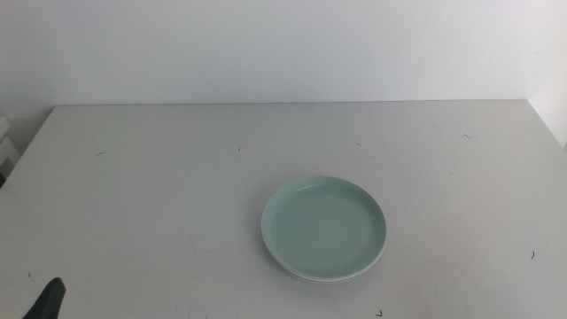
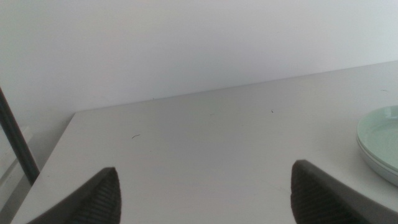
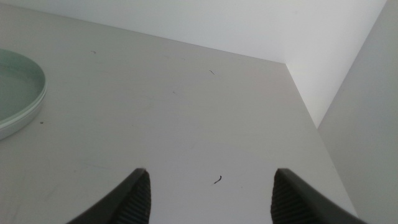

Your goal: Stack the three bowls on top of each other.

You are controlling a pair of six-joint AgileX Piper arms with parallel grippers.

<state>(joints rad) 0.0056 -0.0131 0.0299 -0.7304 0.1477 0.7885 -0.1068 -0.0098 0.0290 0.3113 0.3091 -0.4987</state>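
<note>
One stack of bowls is recorded on the tabletop, slightly right of centre and toward the near edge in the middle view. The mint green bowl is seated on top, upright, its rim level. Beneath it, a pale rim of a lower bowl is exposed along the near side only; its colour cannot be told with certainty, and the number of bowls under the green one cannot be counted from that view. In the left wrist view, the stack is seen side-on at the picture's edge, where layered rims are visible under the green top bowl.

Left gripper: held low over bare tabletop, well apart from the stack, directed toward the far wall. Its two dark jaws are set wide apart with nothing between them. In the middle view only a dark tip is shown at the bottom-left corner.

Right gripper: held low over bare tabletop, near the right-hand edge of the table, well apart from the stack. Its jaws are partly open and nothing is held. This gripper is not seen in the middle view.

Small dark specks are scattered on the tabletop surface.
</note>
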